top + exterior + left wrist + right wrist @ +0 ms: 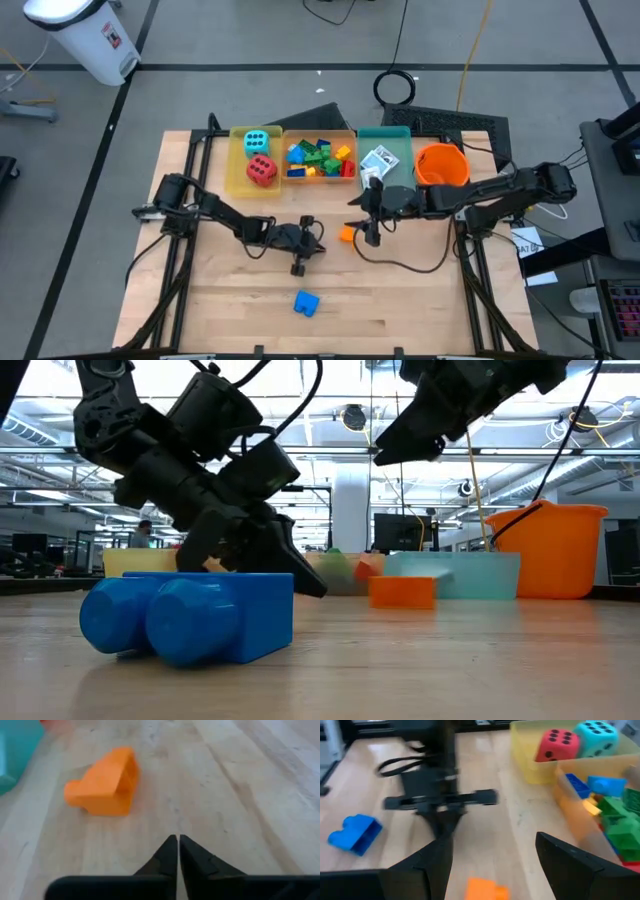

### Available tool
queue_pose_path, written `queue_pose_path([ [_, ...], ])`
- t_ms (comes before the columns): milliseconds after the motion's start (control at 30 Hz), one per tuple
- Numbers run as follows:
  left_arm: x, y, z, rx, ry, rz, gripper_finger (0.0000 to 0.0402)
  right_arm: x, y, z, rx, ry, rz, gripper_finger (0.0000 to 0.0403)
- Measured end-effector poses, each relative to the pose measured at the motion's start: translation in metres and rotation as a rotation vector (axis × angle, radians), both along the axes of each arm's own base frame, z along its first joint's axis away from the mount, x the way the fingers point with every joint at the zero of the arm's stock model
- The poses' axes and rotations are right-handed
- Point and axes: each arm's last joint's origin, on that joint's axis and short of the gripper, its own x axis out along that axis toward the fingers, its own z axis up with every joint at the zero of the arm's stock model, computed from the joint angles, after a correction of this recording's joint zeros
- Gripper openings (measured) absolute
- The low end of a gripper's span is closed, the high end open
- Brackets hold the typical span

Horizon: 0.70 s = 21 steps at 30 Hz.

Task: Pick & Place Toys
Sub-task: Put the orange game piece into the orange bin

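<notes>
An orange brick (347, 233) lies on the bare wood at mid-table, seen also in the left wrist view (105, 782) and the low view (402, 591). My left gripper (177, 845) is low over the table just left of it (312, 240), shut with nothing between its fingers. My right gripper (495, 865) hangs open above the orange brick (487, 889), raised off the table (370, 218). A blue brick (306, 302) rests nearer the front edge. A red die (262, 171) and a cyan die (256, 141) sit in the yellow tray (240, 185).
Along the far side stand the orange tray (352, 182) full of coloured bricks, the teal tray (398, 133) with card packs, and an orange bucket (440, 165). Bare wood lies between the arms and the front edge. A cable (400, 265) trails under the right arm.
</notes>
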Motion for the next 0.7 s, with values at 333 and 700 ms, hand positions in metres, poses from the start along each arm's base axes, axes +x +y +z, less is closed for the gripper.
queue_pose_path([
  [333, 0.002, 0.009, 0.001, -0.140, 0.004, 0.115, 0.0047, -0.002, 0.025, -0.038, -0.048, 0.055, 0.100, 0.0251],
  [700, 0.002, 0.011, 0.001, -0.182, 0.001, 0.186, 0.0146, -0.004, 0.014, -0.098, -0.080, 0.184, 0.071, 0.0251],
])
